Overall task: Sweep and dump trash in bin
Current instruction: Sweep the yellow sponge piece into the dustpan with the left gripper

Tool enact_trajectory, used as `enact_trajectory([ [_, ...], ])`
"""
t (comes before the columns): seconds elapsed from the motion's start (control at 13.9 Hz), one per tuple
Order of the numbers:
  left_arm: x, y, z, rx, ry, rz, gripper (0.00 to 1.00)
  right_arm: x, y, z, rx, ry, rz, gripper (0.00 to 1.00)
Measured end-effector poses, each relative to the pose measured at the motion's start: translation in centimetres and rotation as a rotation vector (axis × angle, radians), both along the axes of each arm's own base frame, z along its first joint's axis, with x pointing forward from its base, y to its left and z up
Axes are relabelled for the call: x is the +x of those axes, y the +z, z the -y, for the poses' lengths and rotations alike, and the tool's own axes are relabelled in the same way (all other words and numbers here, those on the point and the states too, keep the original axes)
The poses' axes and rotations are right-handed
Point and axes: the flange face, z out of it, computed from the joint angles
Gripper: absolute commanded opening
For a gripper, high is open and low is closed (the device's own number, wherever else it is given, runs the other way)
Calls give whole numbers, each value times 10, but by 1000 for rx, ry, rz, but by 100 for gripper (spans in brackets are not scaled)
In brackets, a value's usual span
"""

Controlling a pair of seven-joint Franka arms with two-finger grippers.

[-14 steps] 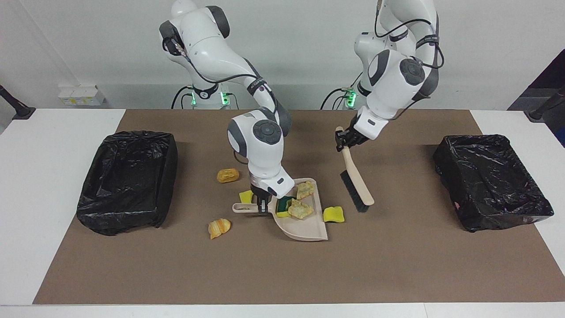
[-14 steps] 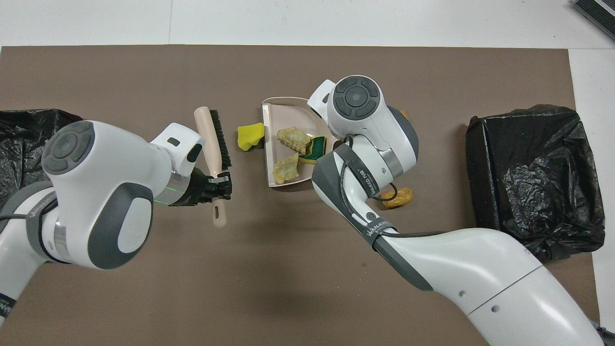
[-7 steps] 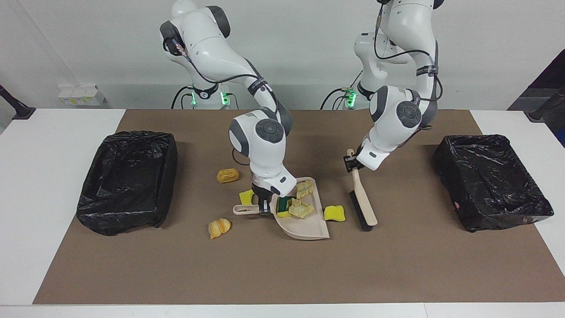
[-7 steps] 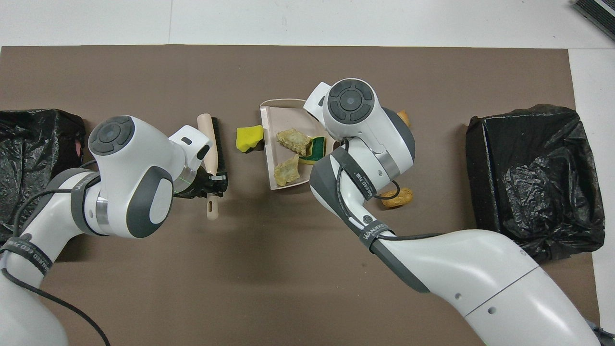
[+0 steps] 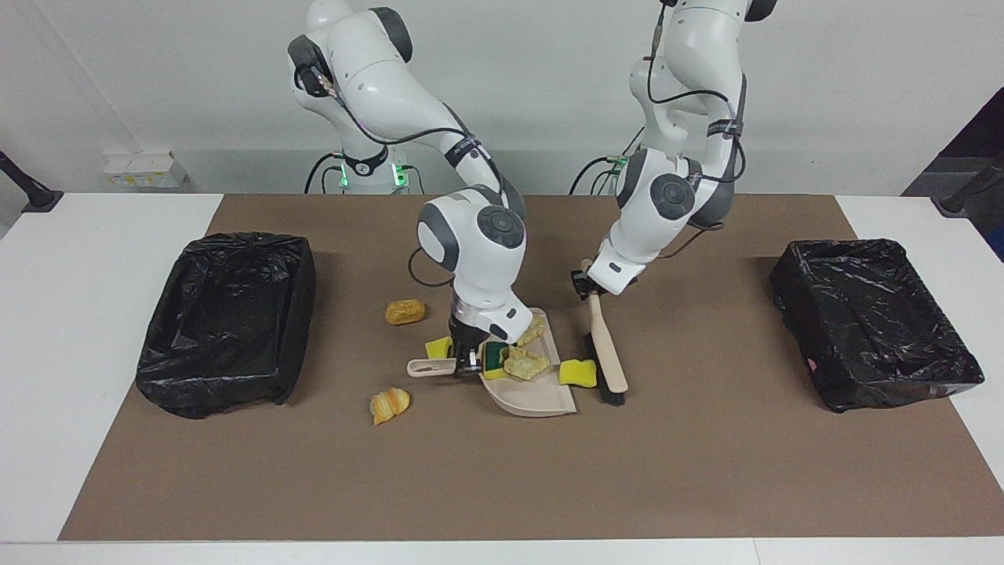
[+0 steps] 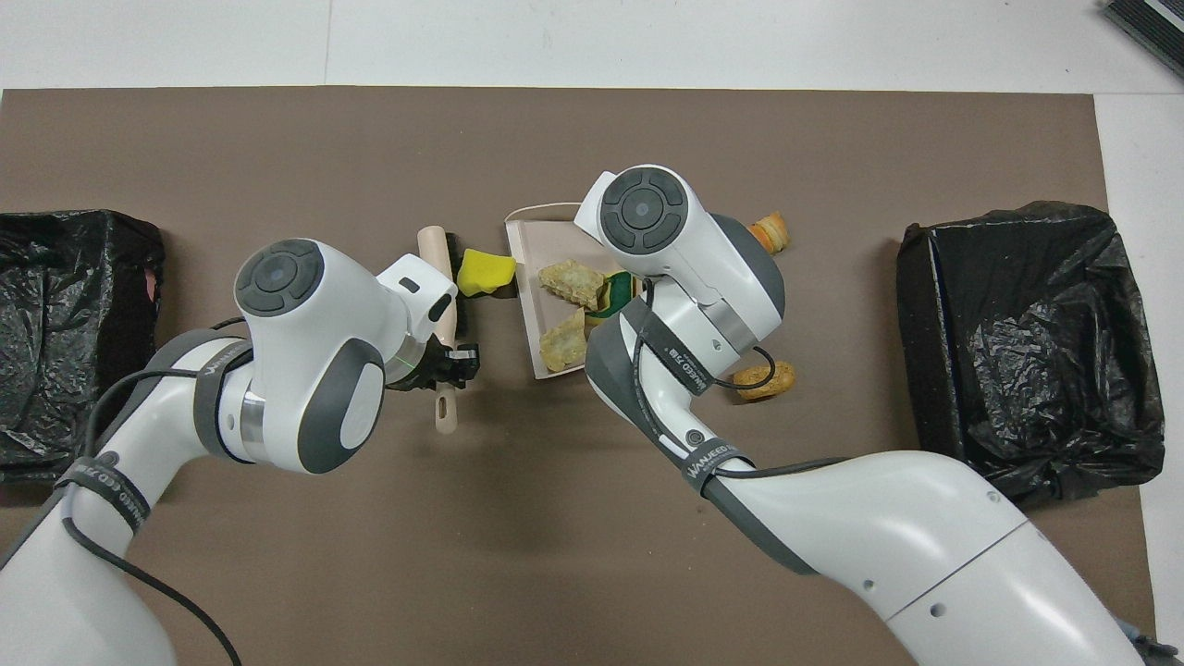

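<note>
Two arms mid-sweep — left gripper [image 5: 582,284] clamps beige brush [image 5: 605,353], bristles against yellow sponge scrap [image 5: 578,372] at lip of beige plastic dustpan [image 5: 533,399]; right gripper [image 5: 469,359] clamps pan handle. Next — push scrap in.

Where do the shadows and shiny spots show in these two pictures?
Facing view: soft shadow on the mat under the dustpan; dull sheen on the black bin bags. Overhead view: soft shadow beneath the brush, bright highlights on the white arm shells.
</note>
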Motion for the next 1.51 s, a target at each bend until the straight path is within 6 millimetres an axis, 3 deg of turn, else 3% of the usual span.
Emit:
enact_trajectory([
  [0.22,-10,13,37,-47,27,36,0,-1,1,0,-18,7,2,0],
  [0.5,-19,20,61,-72,50,74,0,-1,1,0,-20,8,3,0],
  [1.3,-19,17,39,-19,66,-32,0,4,1,9,-20,-6,3,0],
  [1.51,-10,57,10,-23,90,-6,0,10,3,21,26,-45,-5,0],
])
